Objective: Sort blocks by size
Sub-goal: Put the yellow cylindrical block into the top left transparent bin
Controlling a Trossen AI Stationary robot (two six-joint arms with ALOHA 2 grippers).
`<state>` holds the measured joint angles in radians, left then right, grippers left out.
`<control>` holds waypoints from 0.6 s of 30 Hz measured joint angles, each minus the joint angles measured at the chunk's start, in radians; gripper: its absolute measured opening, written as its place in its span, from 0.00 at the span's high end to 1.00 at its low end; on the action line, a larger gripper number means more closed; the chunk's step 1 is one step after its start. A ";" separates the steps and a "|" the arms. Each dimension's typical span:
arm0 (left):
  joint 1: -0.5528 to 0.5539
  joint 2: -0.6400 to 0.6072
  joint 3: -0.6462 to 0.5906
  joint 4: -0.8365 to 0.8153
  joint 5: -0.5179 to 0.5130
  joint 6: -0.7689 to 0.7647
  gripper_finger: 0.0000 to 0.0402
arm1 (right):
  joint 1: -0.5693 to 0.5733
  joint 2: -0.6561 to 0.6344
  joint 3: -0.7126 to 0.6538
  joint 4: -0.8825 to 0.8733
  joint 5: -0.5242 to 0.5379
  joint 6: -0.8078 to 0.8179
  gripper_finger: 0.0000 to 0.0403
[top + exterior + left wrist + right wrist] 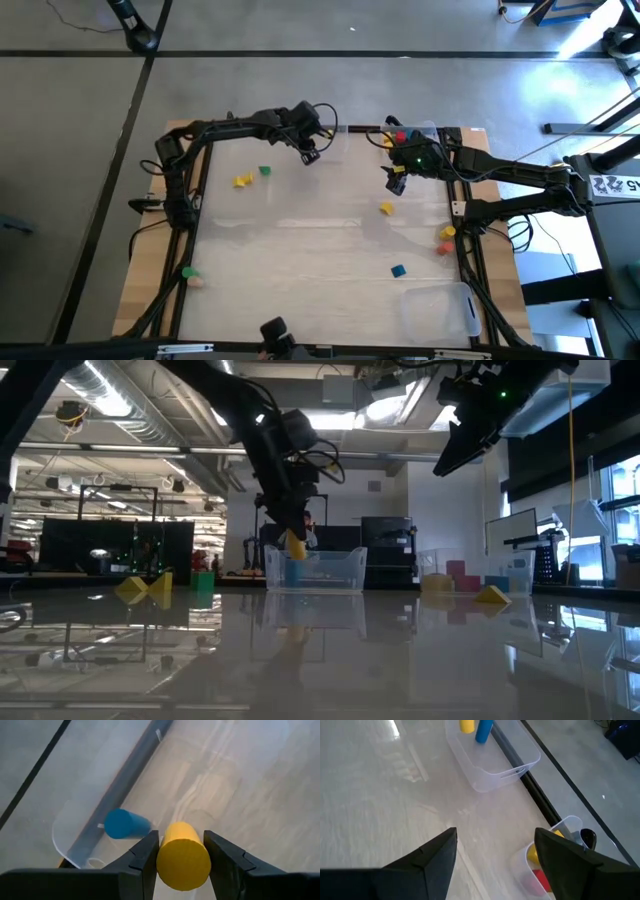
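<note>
My left gripper (308,152) is at the table's far edge, shut on a yellow cylinder block (183,856) above a clear bin (315,570). A blue cylinder block (124,823) lies in that bin. My right gripper (397,183) hangs open and empty above the table, right of centre; its fingers show in the right wrist view (495,850). Loose blocks rest on the table: yellow (242,181) and green (265,171) at the left, yellow (386,208) at centre right, blue (398,270) nearer the front. My left gripper pinches the yellow cylinder's curved sides (165,845) between its two fingers (146,851), which lie along the cylinder. In the low view the fingers point down from above. The cylinder (294,544) hangs clear, its lower end at about the height of the bin's rim.
A second clear container (545,865) at the far right holds yellow and red blocks. A third clear bin (440,310) lies at the near right corner. More blocks lie at the right edge (446,233) and near left edge (189,271).
</note>
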<state>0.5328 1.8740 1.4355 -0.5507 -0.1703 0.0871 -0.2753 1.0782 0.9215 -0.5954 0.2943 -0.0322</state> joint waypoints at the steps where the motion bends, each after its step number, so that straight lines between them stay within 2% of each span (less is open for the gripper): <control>1: 0.001 0.000 -0.005 0.016 -0.001 0.001 0.68 | 0.000 0.000 0.000 0.000 0.000 0.000 0.34; 18: 0.045 0.049 -0.044 0.035 -0.001 -0.034 0.68 | 0.000 0.000 0.000 -0.002 -0.026 -0.001 0.34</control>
<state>0.5781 1.9230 1.3911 -0.5162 -0.1708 0.0533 -0.2756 1.0786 0.9215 -0.5976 0.2679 -0.0329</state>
